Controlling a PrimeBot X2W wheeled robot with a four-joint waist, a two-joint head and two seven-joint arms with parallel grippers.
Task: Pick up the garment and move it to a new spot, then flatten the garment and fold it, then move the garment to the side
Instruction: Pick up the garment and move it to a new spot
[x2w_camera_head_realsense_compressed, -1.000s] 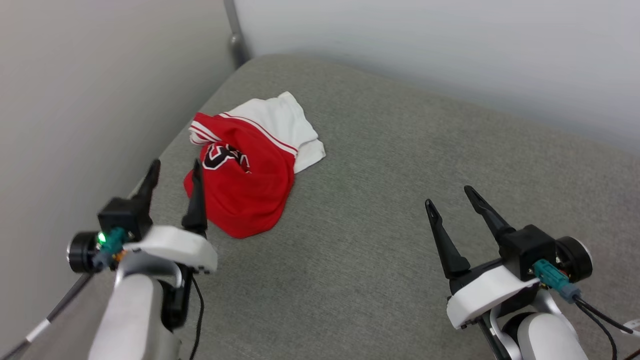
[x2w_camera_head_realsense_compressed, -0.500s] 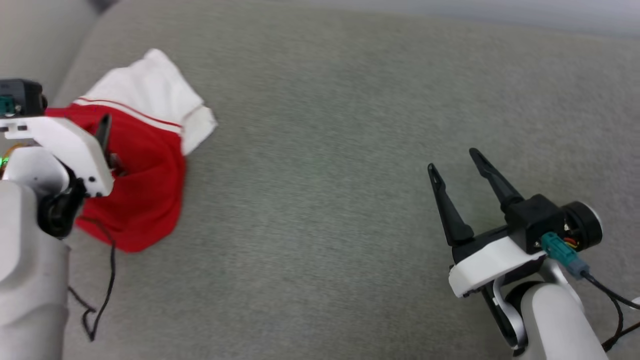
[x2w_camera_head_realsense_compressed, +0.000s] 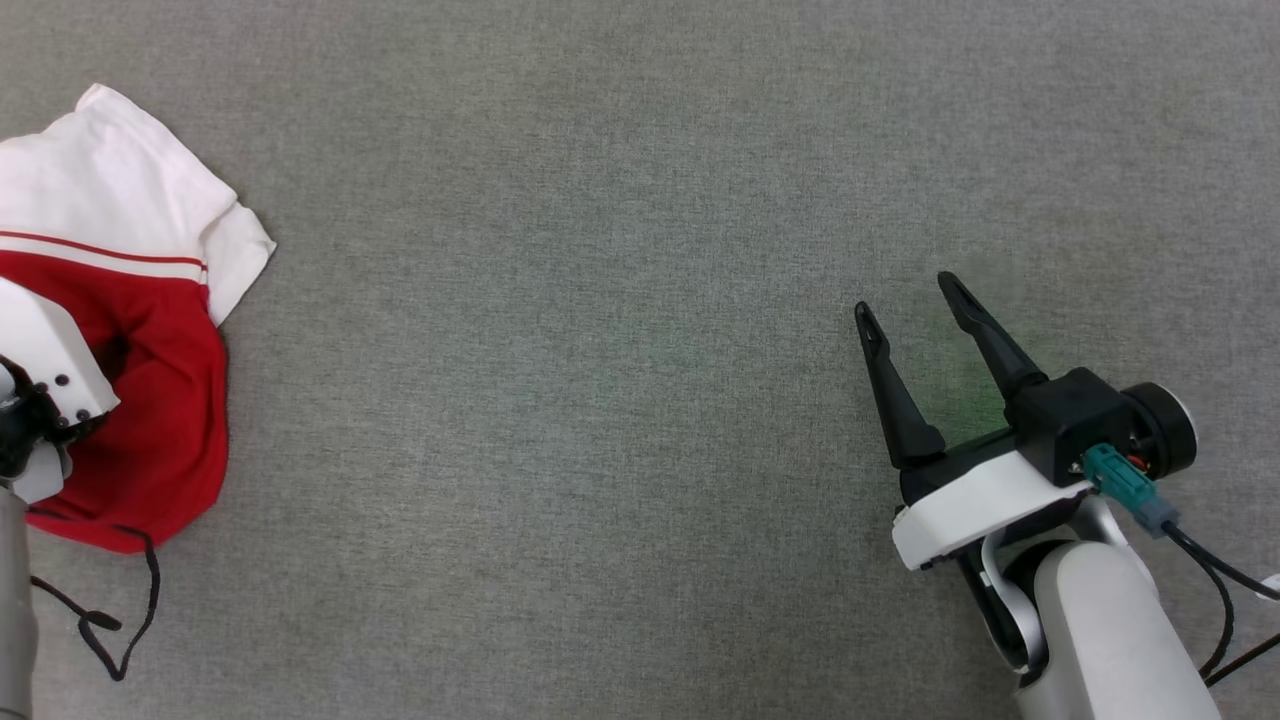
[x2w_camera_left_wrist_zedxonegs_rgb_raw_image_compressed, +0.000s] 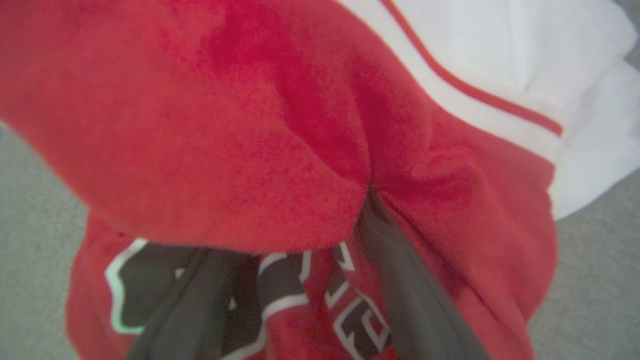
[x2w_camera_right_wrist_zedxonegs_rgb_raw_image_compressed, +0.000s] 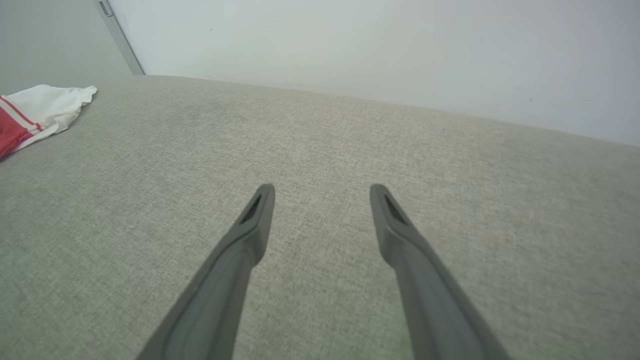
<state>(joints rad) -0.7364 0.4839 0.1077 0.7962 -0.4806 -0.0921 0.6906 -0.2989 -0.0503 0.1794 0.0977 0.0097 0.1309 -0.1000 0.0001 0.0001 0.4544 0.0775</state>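
None of the task's stages is done yet, judging by how things lie. Nearest, the left tool (x2w_camera_left_wrist_zedxonegs_rgb_raw_image_compressed: 295, 250) stands wide, its two dark fingers (x2w_camera_left_wrist_zedxonegs_rgb_raw_image_compressed: 415, 300) pushed in among the folds of the red jersey (x2w_camera_left_wrist_zedxonegs_rgb_raw_image_compressed: 250, 125). A red fold drapes over the tips and the jaws have not closed on cloth, so I judge the pick-up is only being set up. Just past the tips the jersey lies bunched on the grey upholstered surface (x2w_camera_head_realsense_compressed: 600, 400), with its black-and-white lettering partly buried. A white sleeve (x2w_camera_left_wrist_zedxonegs_rgb_raw_image_compressed: 525, 75) with a red stripe spreads out beyond that. Well apart on the other side, the right tool (x2w_camera_head_realsense_compressed: 903, 295) is wide and empty over bare fabric, the jersey far off to its left. Lifting, moving, flattening, folding and setting aside all remain.
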